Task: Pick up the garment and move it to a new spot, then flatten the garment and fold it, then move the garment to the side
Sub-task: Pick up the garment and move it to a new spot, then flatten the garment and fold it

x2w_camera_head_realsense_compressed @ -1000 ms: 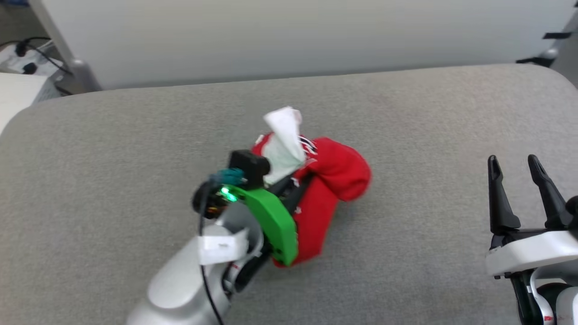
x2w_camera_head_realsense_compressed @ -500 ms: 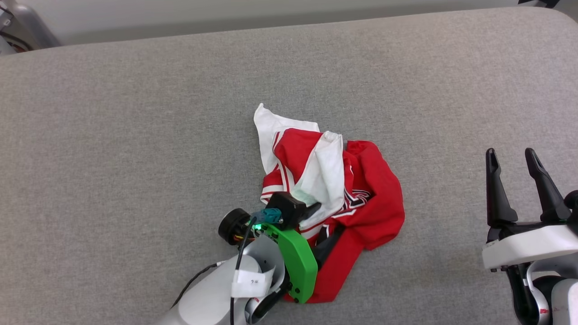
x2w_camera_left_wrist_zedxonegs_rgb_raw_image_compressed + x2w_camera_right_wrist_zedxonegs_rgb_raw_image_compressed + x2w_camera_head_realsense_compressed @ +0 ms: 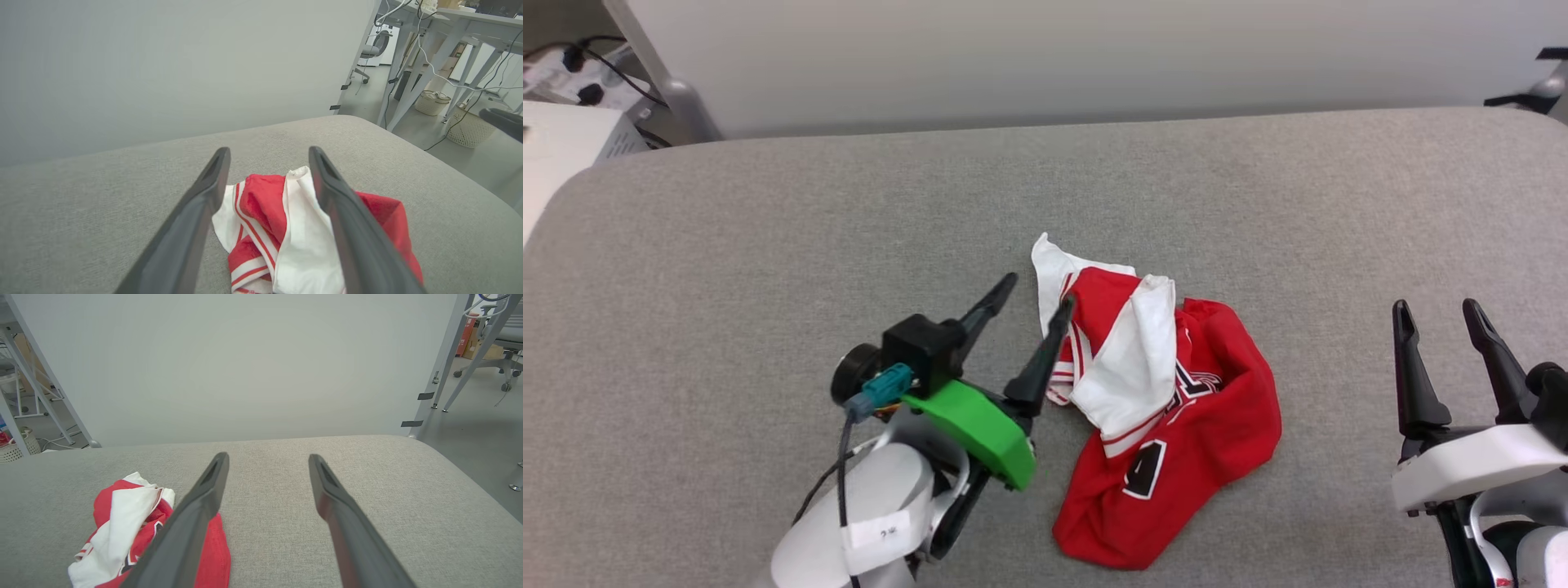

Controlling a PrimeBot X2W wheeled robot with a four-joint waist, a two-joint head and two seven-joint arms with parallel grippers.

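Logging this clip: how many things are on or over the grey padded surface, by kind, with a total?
Red-and-white garment: 1
Grippers with dark fingers: 2 (left gripper, right gripper)
Total: 3

The garment [image 3: 1176, 408] lies bunched on the table [image 3: 727, 245], just right of the left jaws and partly ahead of them. The right-hand finger [image 3: 1045, 353] of those jaws stands at the garment's left edge; contact cannot be determined. The right jaws stand well apart from the garment, which lies to their left, with bare table ahead of them. A partition [image 3: 1045, 57] stands behind the table's far edge, ahead of both sets of jaws. A cabinet [image 3: 556, 151] with cables sits beyond the table's far corner, ahead and left of the left jaws.
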